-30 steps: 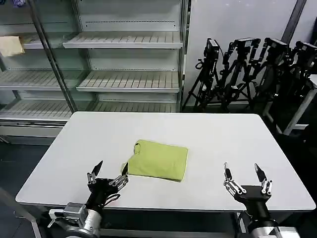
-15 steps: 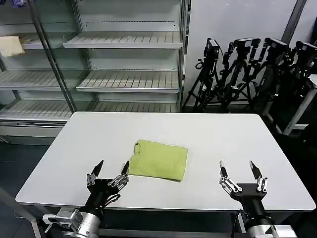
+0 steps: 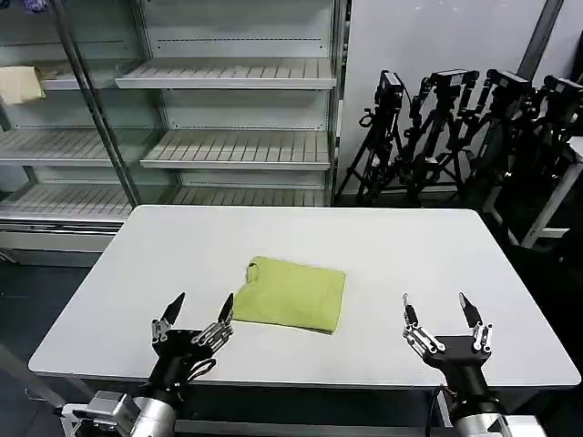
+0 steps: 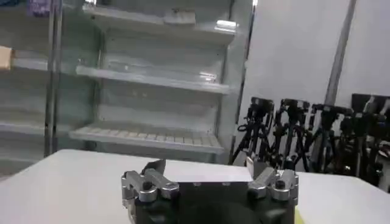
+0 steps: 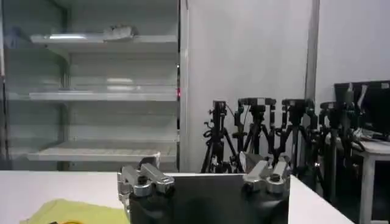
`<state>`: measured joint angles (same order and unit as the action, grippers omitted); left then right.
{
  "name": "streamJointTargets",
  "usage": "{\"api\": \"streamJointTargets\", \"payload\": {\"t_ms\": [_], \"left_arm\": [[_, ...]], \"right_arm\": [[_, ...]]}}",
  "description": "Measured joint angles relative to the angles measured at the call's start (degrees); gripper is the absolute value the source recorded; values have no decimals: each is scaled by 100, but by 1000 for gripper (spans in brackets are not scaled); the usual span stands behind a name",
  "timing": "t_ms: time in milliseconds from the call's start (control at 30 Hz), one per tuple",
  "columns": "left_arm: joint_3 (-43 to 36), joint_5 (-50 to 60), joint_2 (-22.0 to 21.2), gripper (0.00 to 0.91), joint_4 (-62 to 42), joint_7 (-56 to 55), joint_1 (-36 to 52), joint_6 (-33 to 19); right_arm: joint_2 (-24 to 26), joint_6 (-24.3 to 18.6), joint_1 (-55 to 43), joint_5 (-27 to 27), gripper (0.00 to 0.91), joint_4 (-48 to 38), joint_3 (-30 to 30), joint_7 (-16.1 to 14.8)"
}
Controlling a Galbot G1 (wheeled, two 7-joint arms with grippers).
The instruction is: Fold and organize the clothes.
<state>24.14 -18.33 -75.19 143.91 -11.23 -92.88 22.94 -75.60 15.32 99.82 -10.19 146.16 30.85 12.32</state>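
We see a lime yellow-green folded cotton T-shirt, soft matt cloth with a slightly creased surface, lying on the smooth white matt desk. Our left gripper and right gripper have bare silvery metal fingers with a dull sheen on black matt bodies. Behind the desk, the pale ribbed shelves look like painted metal, faintly glossy.
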Motion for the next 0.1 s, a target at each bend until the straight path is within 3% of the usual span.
{"api": "streamJointTargets", "payload": {"t_ms": [100], "left_arm": [[26, 67, 10, 907, 22, 72, -34, -6]], "right_arm": [[-8, -2, -5, 0, 907, -33, -38, -2]]}}
